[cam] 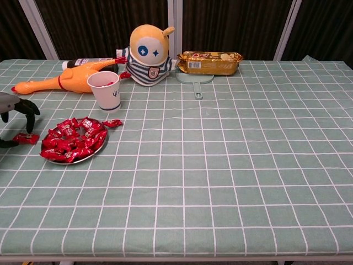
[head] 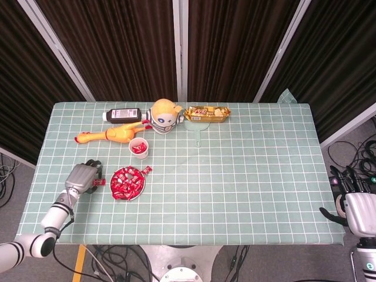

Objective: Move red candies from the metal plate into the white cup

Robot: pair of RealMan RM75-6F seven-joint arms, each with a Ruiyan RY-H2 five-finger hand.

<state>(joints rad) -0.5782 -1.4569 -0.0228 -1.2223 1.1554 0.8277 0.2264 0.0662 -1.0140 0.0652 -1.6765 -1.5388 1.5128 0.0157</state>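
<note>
Green checked cloth over the tabletop [head: 235,176], dark curtains behind. One round metal plate [cam: 99,148] near the left edge, heaped with shiny red candies [cam: 69,141]; one white cup [cam: 106,90] just behind it, red inside. Left hand [head: 80,177] is half open around one wrapped candy [cam: 25,138] on the cloth beside the plate, not gripping it. Right hand [head: 356,207] off the right edge; grip unclear.

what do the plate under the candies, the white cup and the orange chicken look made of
Plate: thin metal by its silvery, shiny rim. White cup: likely paper or thin plastic, matte with a rolled lip and a small print. Orange chicken: probably soft rubber or vinyl, smooth with a slight sheen.
</note>
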